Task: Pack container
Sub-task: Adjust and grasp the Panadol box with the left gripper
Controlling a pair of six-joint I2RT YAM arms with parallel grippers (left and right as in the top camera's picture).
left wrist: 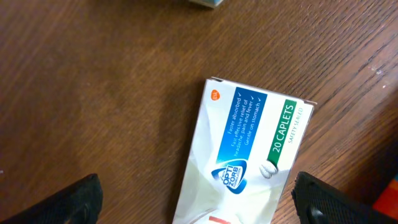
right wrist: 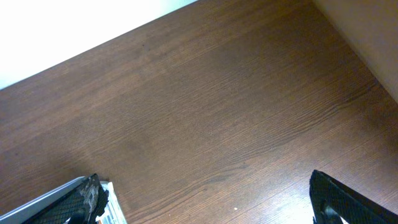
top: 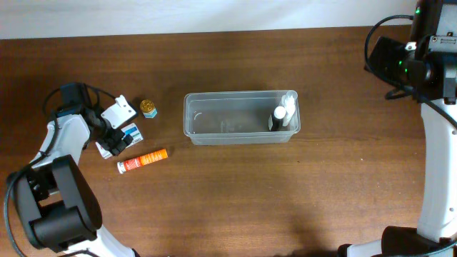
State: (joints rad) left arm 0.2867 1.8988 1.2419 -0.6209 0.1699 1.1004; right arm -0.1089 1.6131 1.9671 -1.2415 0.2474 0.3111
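Observation:
The clear plastic container (top: 214, 121) stands mid-table with a white bottle and a dark bottle (top: 282, 116) upright at its right end. Its corner shows at the lower left of the right wrist view (right wrist: 53, 200). My left gripper (top: 114, 137) is open low over a white, blue and green caplet box (left wrist: 249, 149), which lies flat between its fingers (left wrist: 199, 208) without touching them. The box also shows in the overhead view (top: 132, 132). My right gripper (right wrist: 211, 205) is open and empty, held high at the far right (top: 385, 61).
A white box (top: 118, 111) and a small gold-lidded jar (top: 148, 108) lie left of the container. An orange tube (top: 142, 161) lies in front of the caplet box. The table's back edge meets a white wall.

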